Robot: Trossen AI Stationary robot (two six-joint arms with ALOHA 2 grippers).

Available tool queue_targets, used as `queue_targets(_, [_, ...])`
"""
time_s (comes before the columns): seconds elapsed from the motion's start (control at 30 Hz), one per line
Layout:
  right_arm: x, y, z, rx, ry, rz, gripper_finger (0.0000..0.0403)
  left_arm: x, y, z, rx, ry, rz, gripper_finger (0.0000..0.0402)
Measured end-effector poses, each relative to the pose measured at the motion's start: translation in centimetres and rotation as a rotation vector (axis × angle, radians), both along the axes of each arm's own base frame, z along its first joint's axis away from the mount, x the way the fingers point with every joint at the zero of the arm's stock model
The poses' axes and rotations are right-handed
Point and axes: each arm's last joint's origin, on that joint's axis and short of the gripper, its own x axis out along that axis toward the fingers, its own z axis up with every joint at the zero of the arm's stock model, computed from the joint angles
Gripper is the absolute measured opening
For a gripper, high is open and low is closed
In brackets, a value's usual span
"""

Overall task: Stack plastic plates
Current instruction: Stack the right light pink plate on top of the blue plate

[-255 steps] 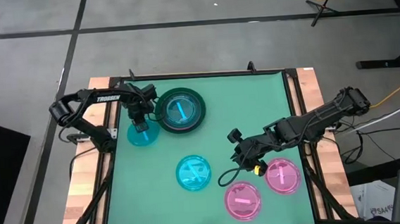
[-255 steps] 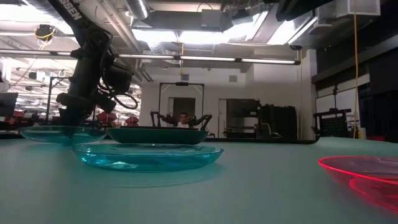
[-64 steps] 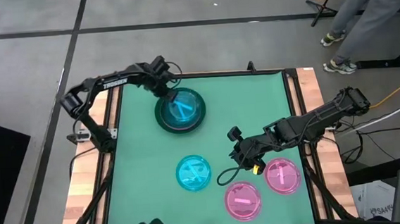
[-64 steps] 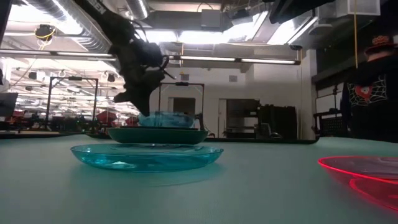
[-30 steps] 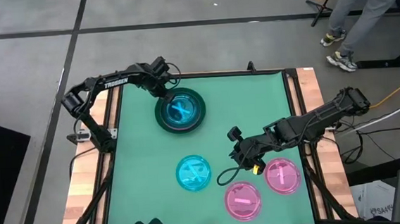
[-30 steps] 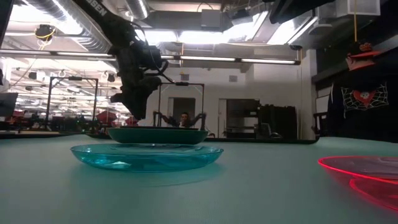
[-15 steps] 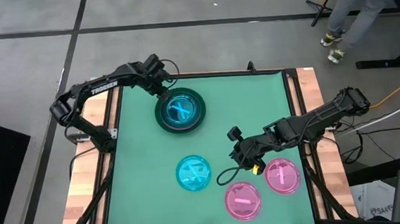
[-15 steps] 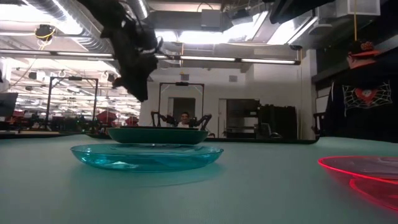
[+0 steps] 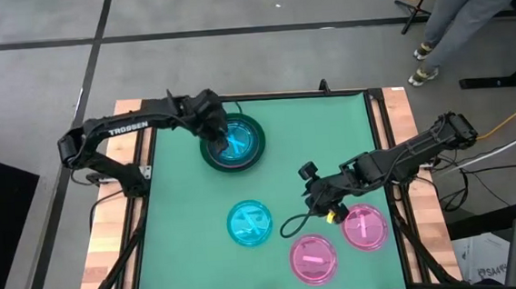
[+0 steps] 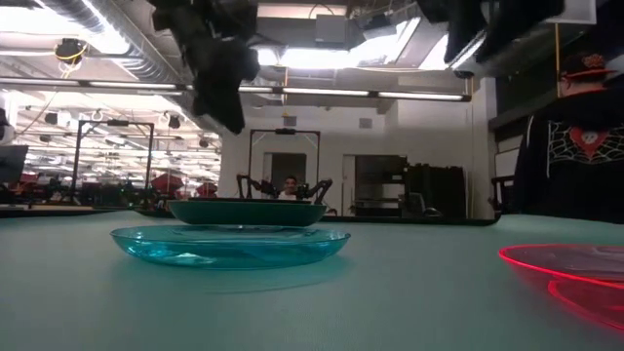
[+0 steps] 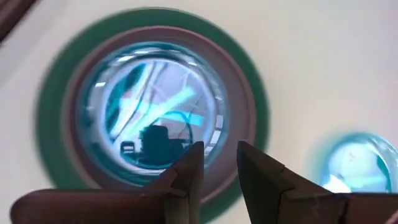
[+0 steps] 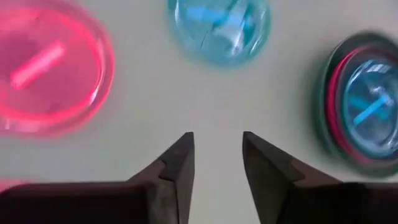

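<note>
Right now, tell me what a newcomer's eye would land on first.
The stack at the table's far left: a cyan plate nested in larger dark plates, with the left gripper above its edge. Near the front lie a lone cyan plate and two pink plates, with the right gripper open above the mat beside them.

a green mat [image 9: 269,171] covers the table, wooden edges [image 9: 110,237] showing at its sides. a person's legs [image 9: 458,12] cross the grey floor beyond. a dark spider-web shirt [image 10: 575,166] shows at the low view's right.
</note>
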Motion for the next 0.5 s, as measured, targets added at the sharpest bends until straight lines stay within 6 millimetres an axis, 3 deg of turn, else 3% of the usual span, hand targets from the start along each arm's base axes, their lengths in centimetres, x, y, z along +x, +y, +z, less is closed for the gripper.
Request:
queue_targets(0.27, [-2.6, -1.0, -1.3, -0.103, 0.294, 0.006, 0.0123, 1.8, -3.9, 0.2, 0.014, -0.034, -0.150, 0.0089])
queue_targets(0.5, [-3.9, -0.9, -4.3, 0.023, 0.467, 0.058, 0.0117, 2.5, -6.0, 0.3, 0.022, -0.062, -0.228, 0.0089])
